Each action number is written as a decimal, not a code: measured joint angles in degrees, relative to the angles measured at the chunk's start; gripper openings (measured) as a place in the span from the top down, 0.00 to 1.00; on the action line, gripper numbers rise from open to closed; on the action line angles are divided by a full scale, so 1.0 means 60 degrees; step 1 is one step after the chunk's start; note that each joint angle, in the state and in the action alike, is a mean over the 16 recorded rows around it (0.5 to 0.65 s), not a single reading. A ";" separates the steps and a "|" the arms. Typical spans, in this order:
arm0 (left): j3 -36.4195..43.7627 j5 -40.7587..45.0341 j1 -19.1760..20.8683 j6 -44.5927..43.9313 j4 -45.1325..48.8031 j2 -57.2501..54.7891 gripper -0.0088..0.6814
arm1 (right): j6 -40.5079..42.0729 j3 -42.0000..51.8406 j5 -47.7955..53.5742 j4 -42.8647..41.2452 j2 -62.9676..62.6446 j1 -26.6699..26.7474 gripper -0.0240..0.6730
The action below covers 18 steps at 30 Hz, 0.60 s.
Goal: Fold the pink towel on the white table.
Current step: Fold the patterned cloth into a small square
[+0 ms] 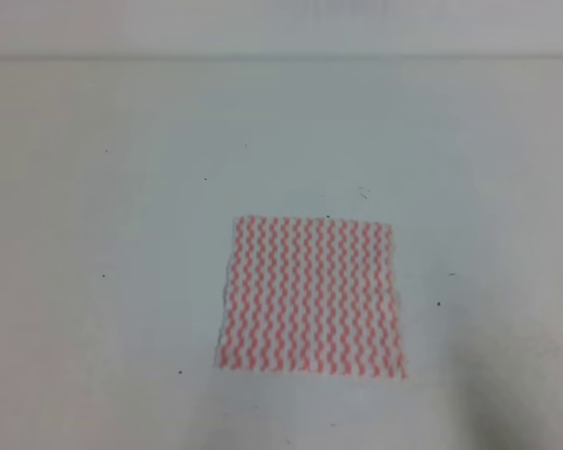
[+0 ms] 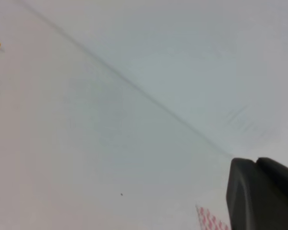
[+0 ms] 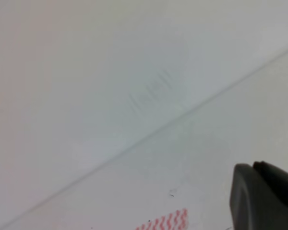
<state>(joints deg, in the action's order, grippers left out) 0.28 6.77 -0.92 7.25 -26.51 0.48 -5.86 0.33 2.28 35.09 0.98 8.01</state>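
Pink towel [image 1: 311,296] flat on the desk [image 1: 122,234], untouched; finger [image 2: 261,194] spacing, both arms — can't tell. Thin cloth: a shallow pinch could slip, bunching it.

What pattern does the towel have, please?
Pink-red and white wavy zigzag stripes on the pink towel; clearest in exterior high.

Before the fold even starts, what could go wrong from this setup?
The pink towel lies flat and thin on the white table, so pinching an edge could miss or bunch it. Each wrist view shows only a towel corner, so aiming may be imprecise. Neither gripper's opening is visible.
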 joint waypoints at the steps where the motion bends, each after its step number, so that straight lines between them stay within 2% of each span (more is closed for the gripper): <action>1: -0.0025 0.0041 0.0001 0.0001 -0.0061 0.0011 0.99 | -0.0001 -0.0057 0.0074 0.0011 0.0020 0.0000 0.99; 11: -0.0759 0.0845 0.0000 -0.0401 -0.0552 -0.0463 0.99 | 0.0001 -0.1086 0.1294 0.0095 0.0834 0.0001 0.99; 18: -0.1966 0.2009 0.0001 -0.1272 -0.0558 -0.2050 0.99 | 0.0002 -0.2344 0.2754 -0.0549 0.2280 0.0001 0.99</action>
<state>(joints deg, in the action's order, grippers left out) -11.52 18.82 -0.91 -0.39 -29.86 -11.82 -5.85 -13.74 18.81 31.79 14.66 8.02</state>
